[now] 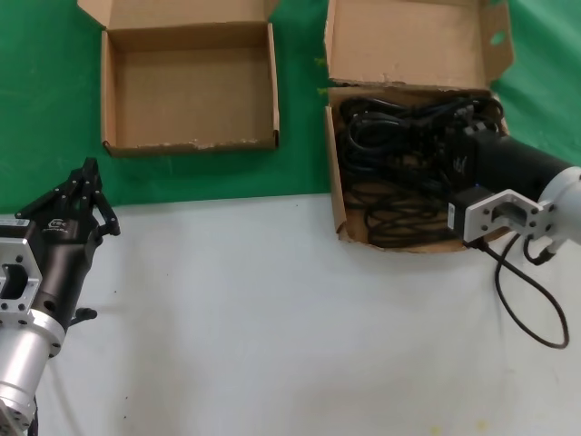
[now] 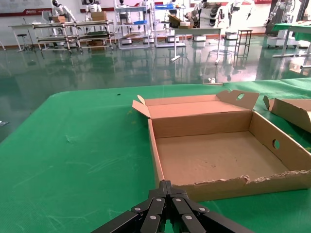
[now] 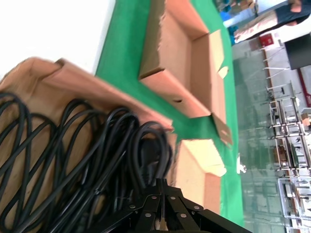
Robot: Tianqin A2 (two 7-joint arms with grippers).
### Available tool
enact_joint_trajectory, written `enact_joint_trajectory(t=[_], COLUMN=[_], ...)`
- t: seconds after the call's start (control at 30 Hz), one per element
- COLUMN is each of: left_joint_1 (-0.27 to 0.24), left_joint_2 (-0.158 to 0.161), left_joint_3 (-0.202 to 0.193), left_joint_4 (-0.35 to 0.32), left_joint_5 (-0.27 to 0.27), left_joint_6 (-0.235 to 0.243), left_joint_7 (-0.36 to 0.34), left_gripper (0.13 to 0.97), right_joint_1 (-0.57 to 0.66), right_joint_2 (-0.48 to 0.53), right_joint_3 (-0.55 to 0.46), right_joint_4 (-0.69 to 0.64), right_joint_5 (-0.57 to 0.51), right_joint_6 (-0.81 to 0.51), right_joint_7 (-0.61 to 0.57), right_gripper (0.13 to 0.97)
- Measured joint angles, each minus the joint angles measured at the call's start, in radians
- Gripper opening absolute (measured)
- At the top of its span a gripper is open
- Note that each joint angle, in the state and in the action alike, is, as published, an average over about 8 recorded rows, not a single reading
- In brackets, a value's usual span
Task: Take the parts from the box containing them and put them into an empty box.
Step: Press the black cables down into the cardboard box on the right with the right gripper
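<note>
**Right arm over the cord box, left arm parked**

I see the right gripper [image 3: 163,187] down inside the box containing them [image 1: 338,195], over the coils near the far end of the box. In the right wrist view its fingers [image 3: 151,209] meet at a point, tips together, just above the cords. I can't see anything pinched between them, so I read it as closed on nothing. In the head view the tips themselves are hidden behind the black wrist body, so that view adds no detail on the jaws.

The parts [image 1: 399,154] all sit in that box: a tangle of thin black coils covering most of its floor, several loops overlapping. Can't count them. The tall flap [image 1: 408,41] stands up at the far side.

The empty box [image 1: 191,91] is on the green mat [image 1: 45,91], to the left of the cord box and apart from it, a strip of green between them. Bare cardboard floor, nothing in it, flap folded back at the far side.

The left gripper [image 2: 166,187] is low at the left, over the green mat near its edge, pointing toward the empty box but just short of it. Its fingers are drawn together at the tip, holding nothing.

A thick black cable [image 1: 526,300] loops off the right wrist over the table.
</note>
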Motion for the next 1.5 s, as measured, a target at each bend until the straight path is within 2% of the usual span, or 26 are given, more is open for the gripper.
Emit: enact_joint_trajectory(t=[0.33, 0.57, 0.87, 1.17, 1.43, 1.5], left_joint_1=[0.0, 0.0, 0.0, 0.0, 0.0, 0.0], left_joint_2=[0.0, 0.0, 0.0, 0.0, 0.0, 0.0], left_joint_3=[0.0, 0.0, 0.0, 0.0, 0.0, 0.0], left_joint_4=[0.0, 0.0, 0.0, 0.0, 0.0, 0.0], left_joint_5=[0.0, 0.0, 0.0, 0.0, 0.0, 0.0], left_joint_6=[0.0, 0.0, 0.0, 0.0, 0.0, 0.0], left_joint_7=[0.0, 0.0, 0.0, 0.0, 0.0, 0.0], left_gripper=[0.145, 0.145, 0.145, 0.145, 0.145, 0.145], right_joint_1=[-0.008, -0.021, -0.02, -0.01, 0.008, 0.011], right_joint_2=[0.053, 0.046, 0.018, -0.018, -0.068, -0.08], right_joint_3=[0.0, 0.0, 0.0, 0.0, 0.0, 0.0], right_joint_4=[0.079, 0.068, 0.034, -0.007, -0.054, -0.064], right_joint_5=[0.0, 0.0, 0.0, 0.0, 0.0, 0.0], right_joint_6=[0.022, 0.04, 0.057, 0.064, 0.073, 0.076], right_joint_7=[0.045, 0.037, 0.022, 0.015, 0.003, -0.001], right_gripper=[0.154, 0.155, 0.21, 0.331, 0.472, 0.467])
